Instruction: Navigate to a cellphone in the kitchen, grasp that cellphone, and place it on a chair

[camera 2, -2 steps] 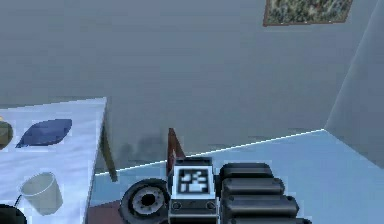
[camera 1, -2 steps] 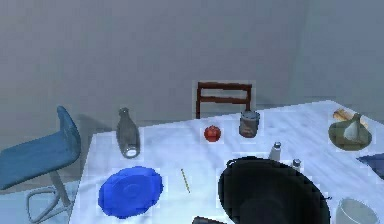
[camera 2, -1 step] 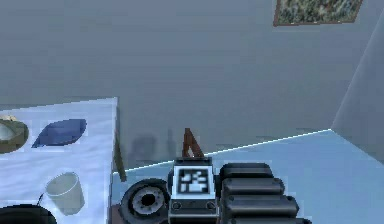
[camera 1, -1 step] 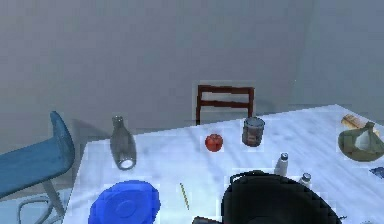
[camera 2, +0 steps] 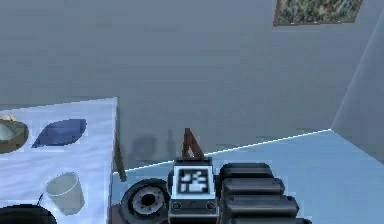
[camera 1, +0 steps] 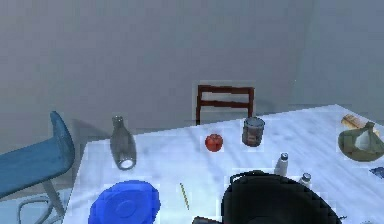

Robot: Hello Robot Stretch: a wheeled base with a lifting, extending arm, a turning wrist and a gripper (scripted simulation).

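A table [camera 1: 160,150] with a pale cloth runs across the forward view. A blue chair [camera 1: 35,160] stands at its left end, and a brown wooden chair [camera 1: 224,103] stands behind its far edge. In the arm side view the table [camera 2: 95,140] lies at the left, and a brown chair top [camera 2: 188,145] pokes up just beyond it. A flat blue-grey thing [camera 2: 60,132] lies on this table. My gripper's dark body [camera 2: 148,198] sits low at the bottom edge, right of a white marked square [camera 2: 192,180]. Its far end is unclear, so I cannot tell whether it holds anything.
The table carries a clear bottle [camera 1: 122,143], a red apple [camera 1: 213,142], a can [camera 1: 253,131], a blue plate [camera 1: 125,202], a black pot [camera 1: 275,198] and a dish [camera 1: 360,140]. The arm side view shows a white cup [camera 2: 65,192], a picture [camera 2: 318,10] and open floor to the right.
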